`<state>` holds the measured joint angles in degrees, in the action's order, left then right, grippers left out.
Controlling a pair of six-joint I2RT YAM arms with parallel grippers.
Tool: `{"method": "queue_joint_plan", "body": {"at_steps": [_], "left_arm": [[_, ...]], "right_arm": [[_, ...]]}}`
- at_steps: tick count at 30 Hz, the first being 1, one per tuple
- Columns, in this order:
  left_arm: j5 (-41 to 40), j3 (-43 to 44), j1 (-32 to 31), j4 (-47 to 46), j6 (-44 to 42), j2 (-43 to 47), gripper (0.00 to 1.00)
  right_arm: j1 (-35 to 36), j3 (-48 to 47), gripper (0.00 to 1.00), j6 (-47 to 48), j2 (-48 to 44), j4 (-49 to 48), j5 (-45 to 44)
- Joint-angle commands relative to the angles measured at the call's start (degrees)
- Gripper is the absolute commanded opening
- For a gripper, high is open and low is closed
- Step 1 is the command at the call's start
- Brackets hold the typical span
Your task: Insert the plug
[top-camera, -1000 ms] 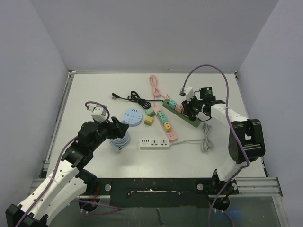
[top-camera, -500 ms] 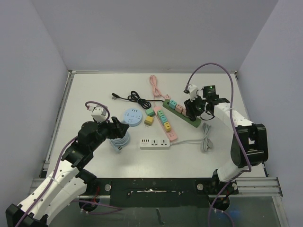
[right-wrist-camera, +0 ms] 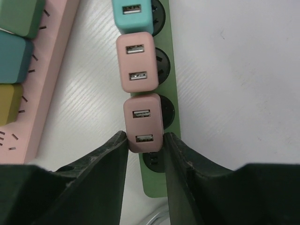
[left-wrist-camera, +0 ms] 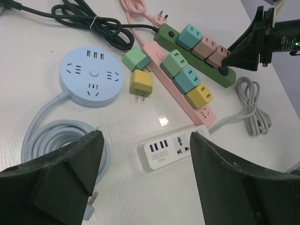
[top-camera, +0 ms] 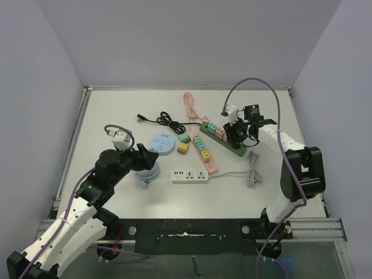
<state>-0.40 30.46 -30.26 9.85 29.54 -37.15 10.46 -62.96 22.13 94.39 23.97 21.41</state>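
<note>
The pink two-port USB charger plug (right-wrist-camera: 143, 124) is seen standing on the long dark-green plastic power strip (right-wrist-camera: 156, 183), over the socket next to the empty one at the strip's end; whether its pins are fully home cannot be told. It is clasped on both flanks by the fingers of the right gripper (right-wrist-camera: 144, 137), which are closed against its sides. Directly beside it on the green strip, a second pink charger block (right-wrist-camera: 136, 68) and then a teal charger block (right-wrist-camera: 132, 14) are seated in a row. Alongside the green strip, a pink power strip (left-wrist-camera: 154, 53) is laid, loaded with green, teal and yellow blocks. Further from the green strip, beyond the pink one, a loose green adapter (left-wrist-camera: 136, 60) and a loose yellow adapter (left-wrist-camera: 141, 83) are found, then a round pale-blue socket hub (left-wrist-camera: 91, 75). A white power strip (left-wrist-camera: 173, 147) is placed nearer the arm bases than the green strip, and above the round hub's coiled cable the left gripper (left-wrist-camera: 145, 140) is held part open, grasping nothing.
</note>
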Motion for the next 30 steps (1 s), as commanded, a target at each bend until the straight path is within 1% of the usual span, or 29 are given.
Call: {"method": "queue_joint_plan", "body": {"at_steps": [1,7,12,13,17,20,21,25,30], "left_arm": [[0.82,0.23,0.33,-3.87,-0.36,1.08,0.73],[0.65,0.38,0.29,-3.49,-0.62,0.77,0.73],[0.29,-0.22,0.29,-3.97,-0.1,1.19,0.73],[0.37,-0.22,0.29,-4.03,-0.1,1.2,0.73],[0.22,-0.04,0.29,-3.88,-0.18,1.11,0.73],[0.25,-0.13,0.29,-3.69,-0.23,1.12,0.73],[0.23,-0.13,0.29,-3.69,-0.18,1.13,0.73],[-0.34,-0.13,0.3,-3.32,-0.27,1.27,0.73],[-1.11,-0.29,0.29,-3.17,-0.27,1.25,0.73]], "right_arm": [[0.7,-3.31,0.34,-0.1,3.07,-0.82,-3.29],[0.52,-5.05,0.3,1.3,5.33,0.47,-5.47],[0.74,-4.96,0.32,1.89,7.09,0.52,-5.7],[0.71,-4.75,0.3,1.88,7.32,0.11,-6.21],[0.94,-4.54,0.11,2.36,8.96,-0.02,-7.51],[1.51,-4.94,0.01,3.15,11.22,1.27,-10.05],[1.84,-5.1,0.0,3.5,12.18,1.82,-11.21],[2.9,-4.2,0.0,3.78,16.16,1.66,-16.49],[4.47,-1.83,0.0,3.94,19.62,-0.63,-23.55]]}}
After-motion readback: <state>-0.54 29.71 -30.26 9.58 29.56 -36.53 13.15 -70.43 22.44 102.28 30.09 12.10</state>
